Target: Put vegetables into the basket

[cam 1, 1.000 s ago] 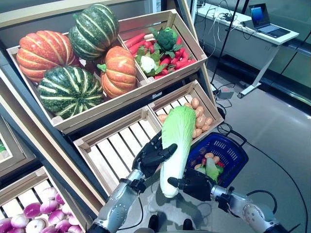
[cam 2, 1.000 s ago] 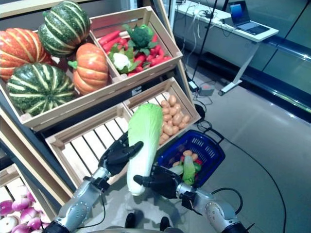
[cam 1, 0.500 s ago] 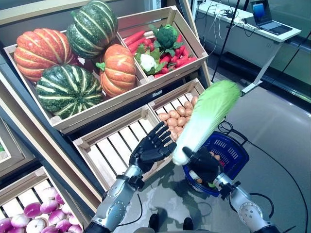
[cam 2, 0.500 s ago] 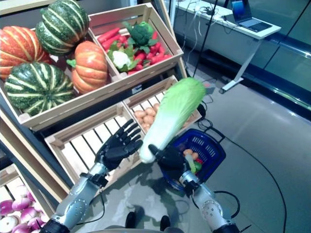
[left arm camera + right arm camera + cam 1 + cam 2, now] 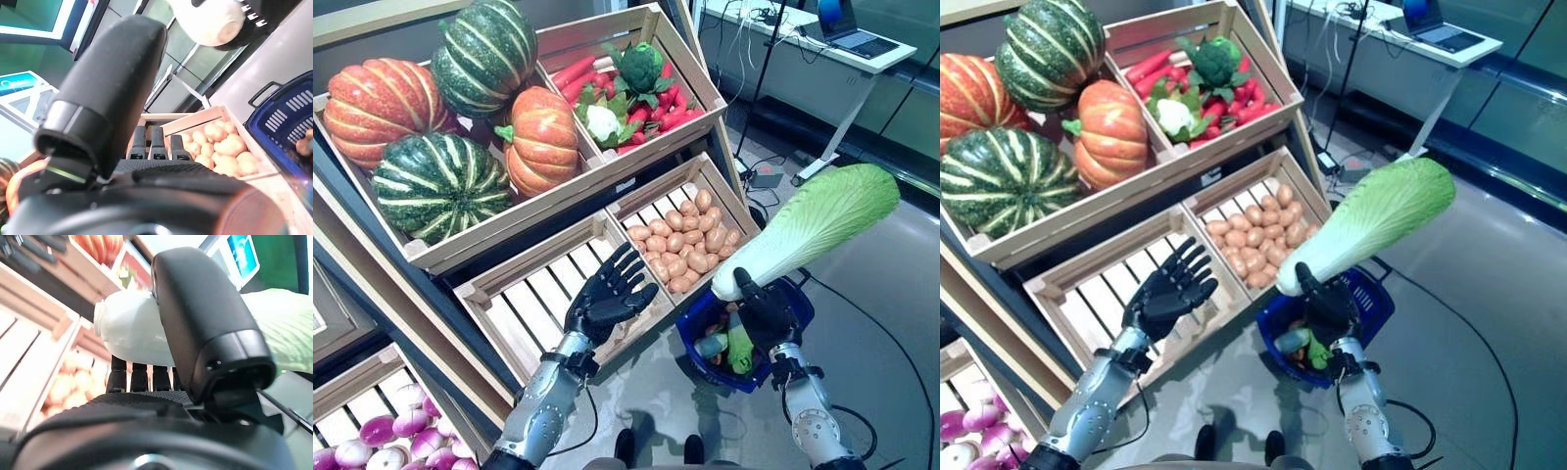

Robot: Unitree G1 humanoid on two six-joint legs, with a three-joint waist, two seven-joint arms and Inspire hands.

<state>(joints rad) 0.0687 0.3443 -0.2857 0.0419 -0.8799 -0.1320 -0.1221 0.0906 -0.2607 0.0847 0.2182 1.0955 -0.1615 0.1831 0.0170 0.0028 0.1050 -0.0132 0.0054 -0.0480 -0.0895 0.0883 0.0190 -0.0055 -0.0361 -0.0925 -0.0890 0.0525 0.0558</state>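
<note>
Right robot hand point(image 5: 766, 311): fingers and thumb wrapped round the white stem end of a napa cabbage point(image 5: 813, 228), which slants up and away to the robot's right, leafy green end highest. The stem end hangs directly above the basket.

Left robot hand point(image 5: 607, 299): fingers spread, palm up, holding nothing, over the front edge of the lower crates.

Basket point(image 5: 700, 315): blue plastic, on the floor below the right robot hand. Contents: green and orange vegetables, partly hidden by the hand.

Lower right crate point(image 5: 717, 186): wood, filled with potatoes point(image 5: 685, 240).

Lower left crate point(image 5: 530, 294): wood slats, no contents visible.

Upper right crate point(image 5: 675, 54): red peppers or carrots, one broccoli point(image 5: 638, 65), one cauliflower point(image 5: 602, 121).

Upper left crate point(image 5: 421, 255): two green striped pumpkins, two orange pumpkins point(image 5: 540, 142).

Lowest crate at the robot's left point(image 5: 367, 377): purple-and-white turnips point(image 5: 372, 436).

Desk point(image 5: 822, 49): white, beyond the shelves, carrying an open laptop point(image 5: 847, 22).

Legible writing: none can be made out.
</note>
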